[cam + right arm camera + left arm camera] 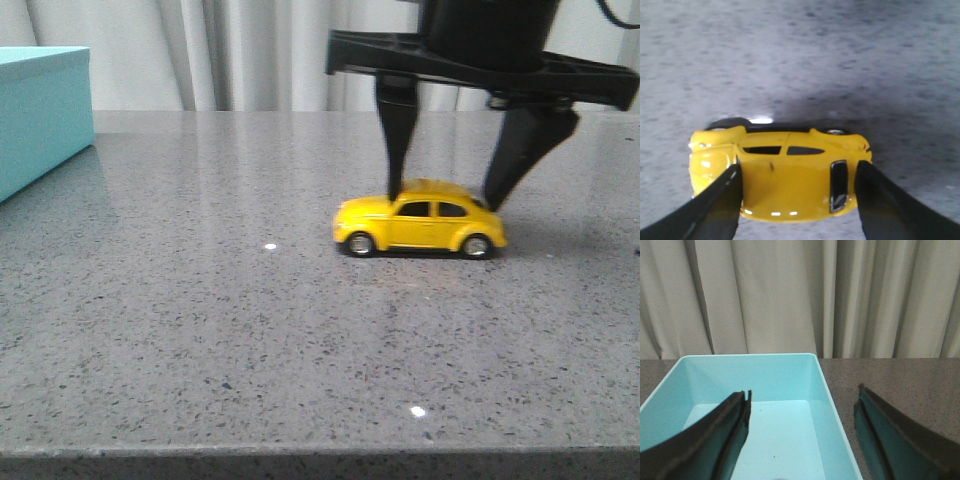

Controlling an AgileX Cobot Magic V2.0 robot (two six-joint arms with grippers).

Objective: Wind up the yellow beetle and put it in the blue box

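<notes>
The table [200,340] is a grey stone-like slab with fine dark speckles and a slightly shiny surface, and its near part is bare except for two small white light spots. A little past the middle, toward 2 o'clock from the table centre, the yellow beetle [420,225] stands on its four wheels, its nose pointing to 9 o'clock; its body is glossy and rounded, with dark windows and silver hubs. The right gripper [445,195] hangs over it with the jaws spread wide, one black tapered finger at the roof near the front window and the other at the rear of the car; whether they touch the paint I cannot tell. The right wrist view shows the roof from above, the fingers standing at both ends of the car. At 10 o'clock, at the table edge, stands the blue box [40,115], matte turquoise with flat sides. Only the left wrist view shows inside it, and the left gripper [802,432] is held level in front of it, spread apart and holding nothing. Pale pleated curtains [790,295] hang behind.
</notes>
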